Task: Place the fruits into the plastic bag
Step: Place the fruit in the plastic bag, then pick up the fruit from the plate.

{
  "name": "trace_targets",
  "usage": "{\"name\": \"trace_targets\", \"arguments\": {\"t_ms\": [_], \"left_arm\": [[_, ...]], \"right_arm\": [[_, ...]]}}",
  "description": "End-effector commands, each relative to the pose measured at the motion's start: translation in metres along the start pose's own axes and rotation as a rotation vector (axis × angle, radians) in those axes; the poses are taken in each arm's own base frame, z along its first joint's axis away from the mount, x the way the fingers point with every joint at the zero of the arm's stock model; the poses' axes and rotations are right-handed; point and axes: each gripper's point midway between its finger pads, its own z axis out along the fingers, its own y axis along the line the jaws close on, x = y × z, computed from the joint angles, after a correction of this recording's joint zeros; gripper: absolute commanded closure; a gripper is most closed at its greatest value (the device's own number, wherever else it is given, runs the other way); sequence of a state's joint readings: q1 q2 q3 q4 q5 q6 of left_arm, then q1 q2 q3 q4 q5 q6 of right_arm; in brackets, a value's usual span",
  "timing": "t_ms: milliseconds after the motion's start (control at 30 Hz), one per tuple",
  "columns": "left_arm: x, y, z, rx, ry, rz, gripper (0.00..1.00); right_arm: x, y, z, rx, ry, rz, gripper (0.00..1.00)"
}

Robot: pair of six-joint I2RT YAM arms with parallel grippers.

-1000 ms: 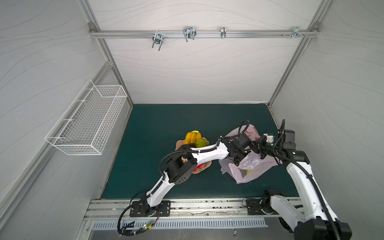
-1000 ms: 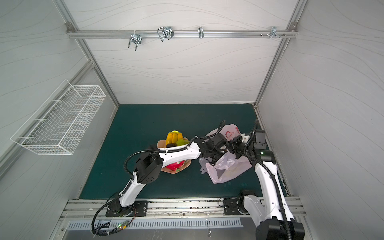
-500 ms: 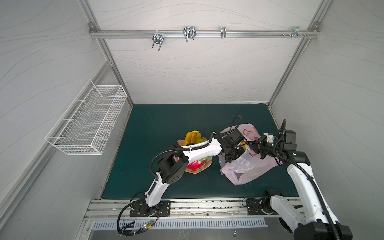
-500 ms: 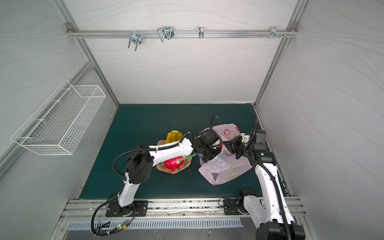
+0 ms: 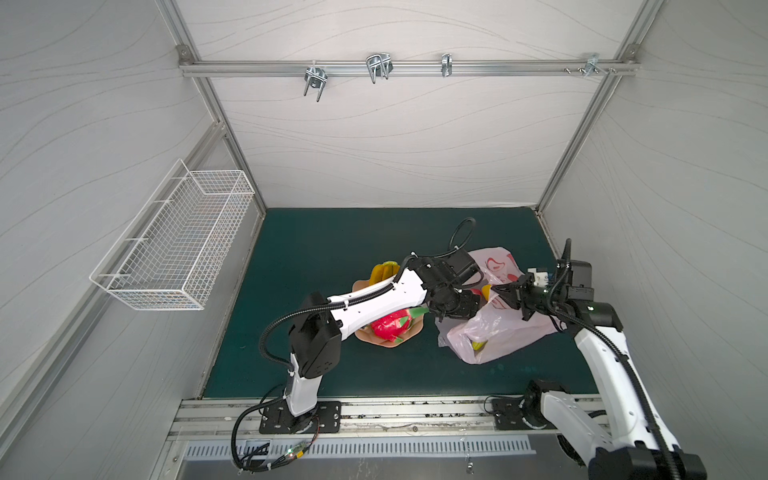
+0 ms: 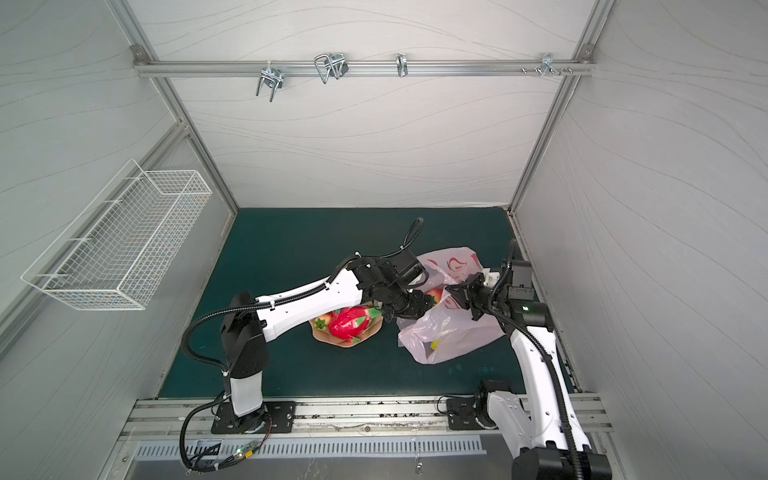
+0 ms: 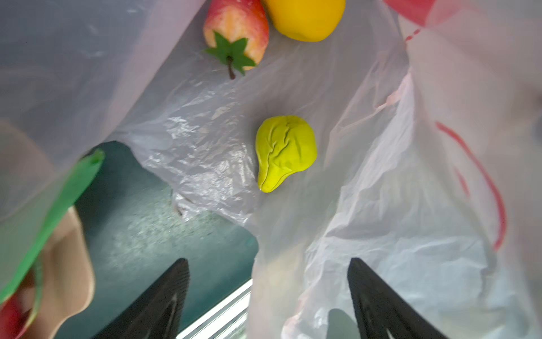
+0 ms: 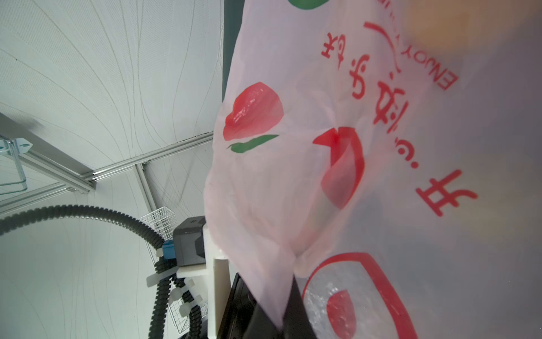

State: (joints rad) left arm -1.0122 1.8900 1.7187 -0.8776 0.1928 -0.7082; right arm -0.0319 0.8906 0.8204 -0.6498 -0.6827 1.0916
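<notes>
My left gripper hangs with its jaws spread and nothing between them, at the plate-side lip of the plastic bag. A second ago it reached further in over the bag's mouth. Inside the bag lies a wrinkled green pear, and past it a strawberry just beside a lemon.

My right gripper is pressed together on a fold of the bag's rim and holds it up, in the same spot as a second ago. In both top views the bag lies near the bench's right edge.

Just beside it, toward mid-bench, sits the plate with the dragon fruit on it. My left arm mostly hid that fruit a second ago, and now it is in plain view. What looks like a second strawberry touches it. The banana bunch sits at the plate's far rim.
</notes>
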Motion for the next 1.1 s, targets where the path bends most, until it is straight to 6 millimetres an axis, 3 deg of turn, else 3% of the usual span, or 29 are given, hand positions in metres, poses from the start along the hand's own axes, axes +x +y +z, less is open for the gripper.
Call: {"name": "trace_targets", "arguments": {"t_ms": [0,233,433,533,633,700,800,1067], "left_arm": [[0.003,0.030,-0.025,-0.136,-0.035,0.032,0.13],[0.009,0.058,-0.057,-0.241,-0.069,0.027,0.14],[0.006,0.086,-0.109,-0.210,-0.143,-0.058,0.12],[0.004,0.120,-0.134,-0.209,-0.191,-0.147,0.11],[0.003,0.158,-0.146,-0.192,-0.236,-0.250,0.07],[0.002,0.182,-0.144,-0.178,-0.234,-0.326,0.05],[-0.002,0.201,-0.136,-0.183,-0.215,-0.373,0.03],[-0.020,0.219,-0.098,-0.176,-0.179,-0.437,0.02]], "right_arm": [[0.002,0.004,-0.005,0.008,-0.011,-0.005,1.00],[0.002,0.003,-0.005,0.007,-0.013,-0.006,1.00],[0.003,0.005,-0.006,0.000,-0.012,-0.006,1.00],[0.003,0.006,-0.006,-0.005,-0.013,-0.009,1.00],[0.004,0.005,-0.007,-0.006,-0.013,-0.007,1.00],[0.005,0.006,-0.007,-0.008,-0.014,-0.009,1.00],[0.005,0.006,-0.008,-0.008,-0.014,-0.011,1.00],[0.007,0.006,-0.010,-0.006,-0.013,-0.020,1.00]]}}
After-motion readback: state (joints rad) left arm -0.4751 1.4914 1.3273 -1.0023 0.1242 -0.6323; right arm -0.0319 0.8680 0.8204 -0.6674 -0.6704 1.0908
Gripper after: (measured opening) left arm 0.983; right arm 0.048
